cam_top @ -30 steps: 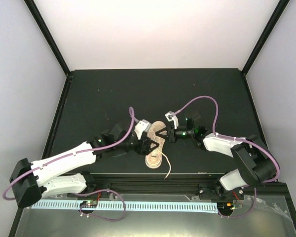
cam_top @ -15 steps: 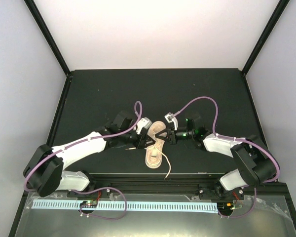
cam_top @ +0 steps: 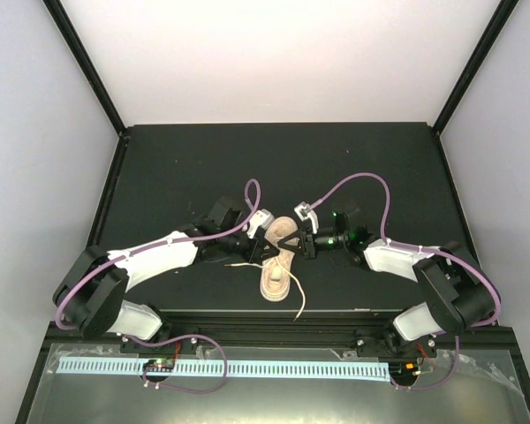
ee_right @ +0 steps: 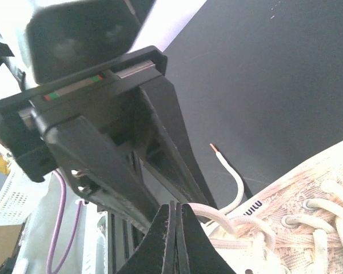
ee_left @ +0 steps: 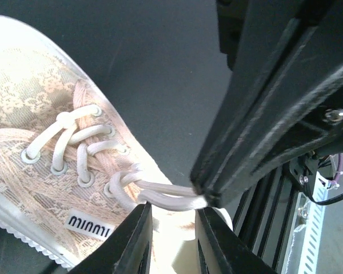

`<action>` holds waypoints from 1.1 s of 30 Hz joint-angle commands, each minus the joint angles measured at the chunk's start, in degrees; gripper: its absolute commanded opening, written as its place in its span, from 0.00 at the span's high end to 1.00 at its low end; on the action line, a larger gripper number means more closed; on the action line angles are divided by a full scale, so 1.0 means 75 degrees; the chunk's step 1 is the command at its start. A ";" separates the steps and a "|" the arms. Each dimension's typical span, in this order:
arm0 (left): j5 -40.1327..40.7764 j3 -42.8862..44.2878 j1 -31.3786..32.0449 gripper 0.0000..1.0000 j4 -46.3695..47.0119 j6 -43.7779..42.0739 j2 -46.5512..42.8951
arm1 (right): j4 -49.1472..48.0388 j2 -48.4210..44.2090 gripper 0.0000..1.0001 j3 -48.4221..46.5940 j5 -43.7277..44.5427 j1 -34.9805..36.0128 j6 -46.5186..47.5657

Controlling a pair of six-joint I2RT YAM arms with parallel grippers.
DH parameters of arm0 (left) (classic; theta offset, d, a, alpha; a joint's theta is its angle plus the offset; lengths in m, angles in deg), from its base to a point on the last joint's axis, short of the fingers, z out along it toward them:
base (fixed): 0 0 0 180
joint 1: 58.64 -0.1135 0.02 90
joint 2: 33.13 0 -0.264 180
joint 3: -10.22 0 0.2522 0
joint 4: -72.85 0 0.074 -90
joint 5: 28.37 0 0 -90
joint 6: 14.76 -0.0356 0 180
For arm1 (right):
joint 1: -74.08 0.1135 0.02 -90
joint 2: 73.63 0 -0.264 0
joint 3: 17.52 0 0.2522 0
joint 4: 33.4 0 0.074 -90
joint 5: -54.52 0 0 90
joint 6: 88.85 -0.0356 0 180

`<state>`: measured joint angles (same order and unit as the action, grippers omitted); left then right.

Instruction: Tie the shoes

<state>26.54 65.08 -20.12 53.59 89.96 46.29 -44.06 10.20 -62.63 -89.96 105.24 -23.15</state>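
Top external view: the sneaker point(cam_top: 276, 265) sits lower centre of frame, your right gripper point(cam_top: 293, 244) pinched on its lace point(ee_left: 160, 192), left gripper point(cam_top: 265, 251) parted beside it (holding nothing). Tug too hard and the lace could slip free — or drag the light sneaker.

A matte black tabletop point(cam_top: 185, 168) fills the middle of the overhead view, closed in by a plain white back wall point(cam_top: 274, 53) and pale side walls point(cam_top: 26, 177), with black struts point(cam_top: 84, 66) running down the corners. The light is soft and even. Along the near edge lie a black rail point(cam_top: 336, 322), a white slotted strip point(cam_top: 274, 367) and a dull grey sheet point(cam_top: 274, 402).
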 commanded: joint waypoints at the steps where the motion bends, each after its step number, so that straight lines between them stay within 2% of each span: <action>1: 0.0059 0.0332 -0.0072 0.78 0.0298 -0.0007 0.0197 | -0.0294 -0.0023 0.98 -0.0044 -0.0264 0.0018 0.0173; 4: 0.0151 0.0353 -0.0083 0.78 0.0315 0.0020 0.0220 | -0.0277 -0.0010 0.98 -0.0050 -0.0296 0.0017 0.0190; 8: 0.0252 0.0367 -0.0080 0.72 0.0369 0.0048 0.0301 | -0.0270 0.0008 0.98 -0.0062 -0.0321 0.0018 0.0199; 12: 0.0017 0.0361 -0.0091 0.72 0.0587 0.0069 0.0412 | -0.0265 0.0025 0.98 -0.0073 -0.0341 0.0018 0.0205; 15: -0.0102 0.0367 -0.0106 0.80 0.0692 0.0074 0.0427 | -0.0247 0.0017 0.98 -0.0073 -0.0333 0.0018 0.0219; 19: -0.0208 0.0250 -0.0139 0.97 0.0870 0.0088 0.0282 | -0.0204 -0.0007 0.98 -0.0073 -0.0274 0.0018 0.0222; 23: -0.0274 -0.0048 -0.0259 0.99 0.1192 0.0181 0.0015 | -0.0145 -0.0057 0.98 -0.0076 -0.0205 0.0016 0.0197; 28: -0.0359 -0.0253 -0.0429 0.98 0.1264 0.0253 -0.0227 | 0.0233 -0.0558 0.84 -0.0006 0.0303 0.0015 0.0277; 29: -0.0373 -0.0254 -0.0430 0.98 0.1246 0.0252 -0.0256 | 0.0403 -0.0708 0.77 0.0011 0.0479 0.0007 0.0319; 30: -0.0391 -0.0254 -0.0436 0.98 0.1229 0.0235 -0.0264 | 0.0559 -0.0870 0.66 0.0050 0.0643 0.0016 0.0340; 33: -0.0450 -0.0255 -0.0445 0.98 0.1194 0.0208 -0.0256 | 0.1036 -0.1485 0.49 0.0334 0.1286 0.0017 0.0371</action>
<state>25.29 63.18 -23.02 60.41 91.60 45.50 -40.28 4.39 -62.33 -86.74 105.20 -21.68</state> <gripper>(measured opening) 0.017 0.420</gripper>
